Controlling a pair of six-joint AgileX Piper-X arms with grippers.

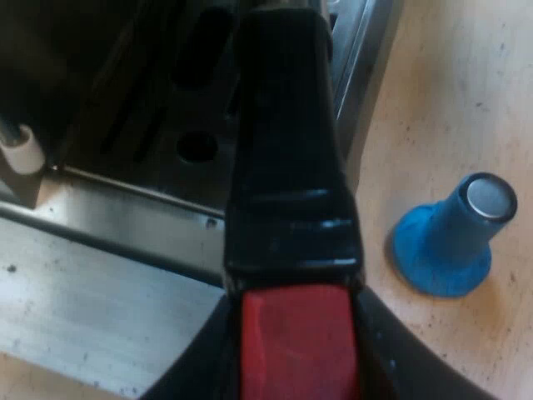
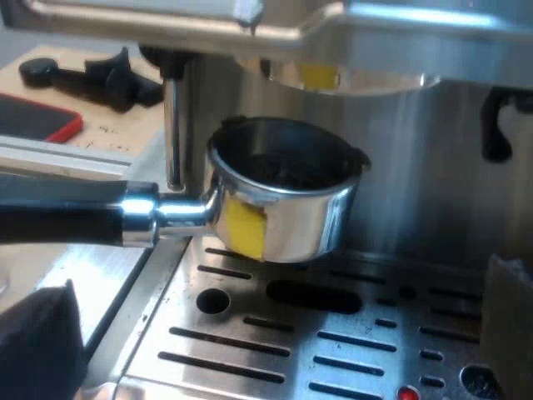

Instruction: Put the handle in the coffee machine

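Observation:
My left gripper (image 1: pixel 296 337) is shut on the holder's dark handle (image 1: pixel 287 142), with its fingers (image 1: pixel 196 371) on either side of the red end (image 1: pixel 296 342). The handle points over the espresso machine's drip tray (image 1: pixel 166 92). In the right wrist view the metal holder (image 2: pixel 283 204), marked with yellow tape, hangs just beneath the machine's round brew head (image 2: pixel 333 77) with a small gap between them. Its dark handle (image 2: pixel 58 221) runs out sideways. My right gripper (image 2: pixel 275 333) is open over the slotted drip tray (image 2: pixel 333 342), holding nothing.
A blue tamper (image 1: pixel 450 242) stands on the pale tabletop (image 1: pixel 466 92) beside the machine's base. The steam wand (image 2: pixel 172 125) hangs close to the holder's basket. A red flat object (image 2: pixel 37 117) and a black tool (image 2: pixel 92 79) lie beyond the machine.

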